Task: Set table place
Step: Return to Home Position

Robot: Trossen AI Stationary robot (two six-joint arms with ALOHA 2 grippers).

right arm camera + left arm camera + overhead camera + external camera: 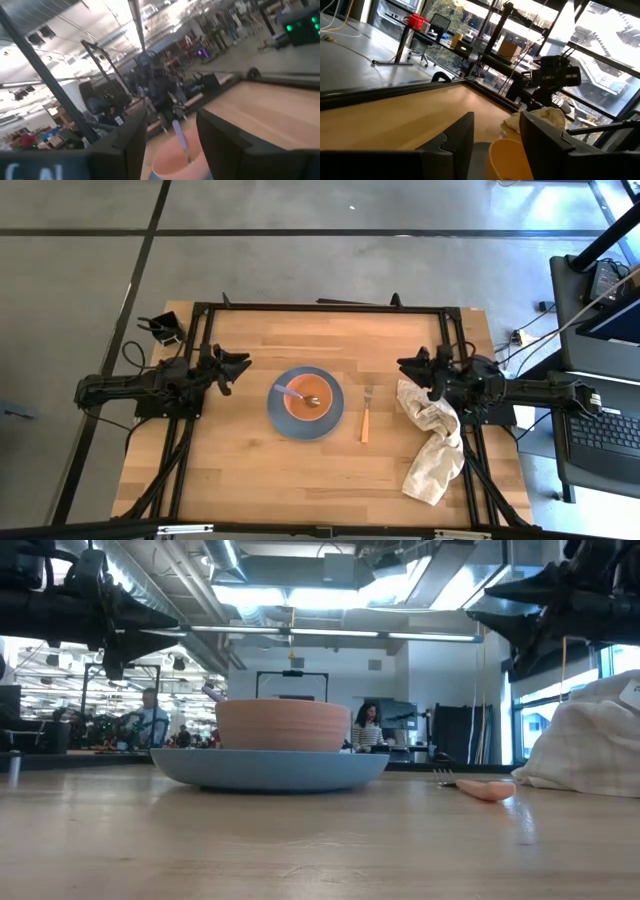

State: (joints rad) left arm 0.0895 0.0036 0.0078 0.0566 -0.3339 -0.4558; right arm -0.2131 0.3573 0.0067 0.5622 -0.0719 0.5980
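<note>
Table [250, 465]: 1 plate [282, 420], 1 bowl [322, 391] on it, 1 spoon [290, 392] inside, 1 fork [365, 422], 1 cloth [435, 450]. Left arm [150, 388], right arm [530, 388]: jaws apart.

— What do we see lying about?
— We see an off-white cloth [432, 442], crumpled into a long heap on the right of the high view. In the low view it rises as a pale mound [590, 735] at the right.
— And what do we find off to the sides?
— We find a small black container [163, 330] at the upper left, with grey floor [300, 240] beyond it, and a dark keyboard [608, 435] at the right edge.
— Do we see anyone in the room behind?
— We make out one person [150, 718] on the left of the low view and a second person [367, 727] nearer the middle, well apart. We cannot tell what they do
</note>
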